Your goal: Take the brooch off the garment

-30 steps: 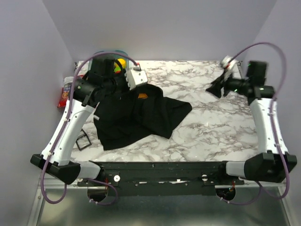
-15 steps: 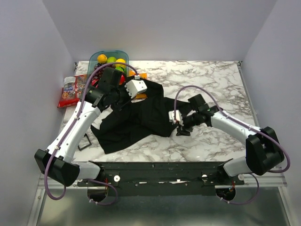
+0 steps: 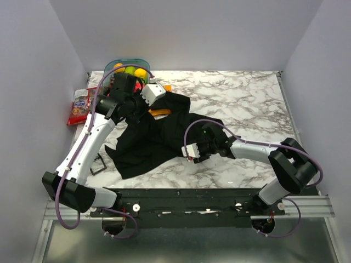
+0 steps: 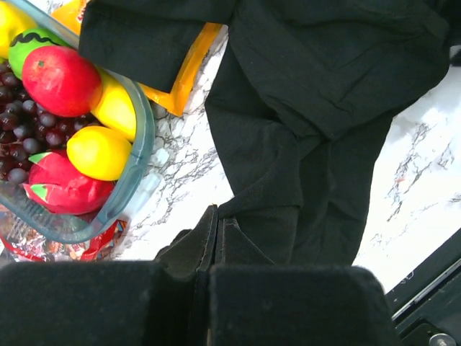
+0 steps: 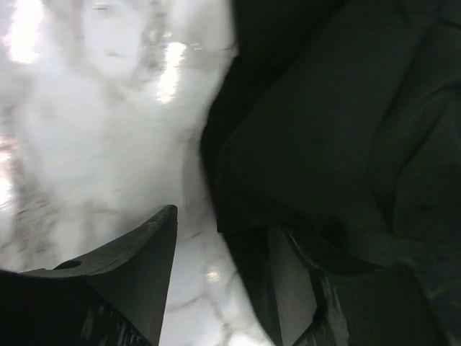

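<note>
The garment [image 3: 159, 137] is a black shirt lying crumpled on the marble table, left of centre. It also shows in the left wrist view [image 4: 324, 86] and the right wrist view [image 5: 338, 108]. The brooch shows in no view. My left gripper [image 3: 138, 111] is shut above the shirt's back left part. In its wrist view the left gripper [image 4: 213, 220] has its tips pinching the cloth. My right gripper [image 3: 193, 143] is open at the shirt's near right hem. In its wrist view the right gripper [image 5: 223, 274] has one finger over bare marble and the other against the cloth edge.
A clear bowl [image 3: 129, 68] of toy fruit stands at the back left, its rim [image 4: 140, 144] close to my left gripper. An orange packet [image 4: 180, 79] lies partly under the shirt. Snack packets [image 3: 82, 107] lie at the left edge. A small black frame [image 3: 97, 163] lies near front left.
My right arm has swung from the back right corner down to the shirt's near right hem. My left gripper has shifted slightly down and left over the shirt.
</note>
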Robot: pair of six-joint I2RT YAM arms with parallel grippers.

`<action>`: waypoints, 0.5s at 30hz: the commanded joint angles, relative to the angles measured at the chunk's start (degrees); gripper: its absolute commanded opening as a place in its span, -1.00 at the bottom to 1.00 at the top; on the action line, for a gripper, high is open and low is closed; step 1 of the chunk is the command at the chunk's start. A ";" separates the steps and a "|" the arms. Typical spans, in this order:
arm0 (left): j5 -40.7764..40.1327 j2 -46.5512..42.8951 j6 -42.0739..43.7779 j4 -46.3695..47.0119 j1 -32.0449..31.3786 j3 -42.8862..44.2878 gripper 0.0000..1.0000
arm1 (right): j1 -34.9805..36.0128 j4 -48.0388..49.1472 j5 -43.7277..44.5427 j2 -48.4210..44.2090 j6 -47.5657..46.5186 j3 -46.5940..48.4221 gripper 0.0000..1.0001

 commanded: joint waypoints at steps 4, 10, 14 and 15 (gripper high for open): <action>1.11 0.90 -1.49 -0.35 1.11 2.86 -1.00 | 1.36 9.47 4.93 2.17 2.74 4.27 -0.22; 2.42 1.25 -0.43 -0.61 1.81 3.30 -1.00 | 1.37 -5.00 1.33 1.47 7.30 11.38 -0.41; 3.13 1.60 0.18 0.00 2.16 3.39 -1.00 | 1.37 -12.14 -3.32 2.61 12.32 16.22 -0.17; 3.48 1.78 0.18 0.09 2.25 3.56 -1.00 | 1.37 -13.80 -4.47 3.05 13.02 17.53 -0.13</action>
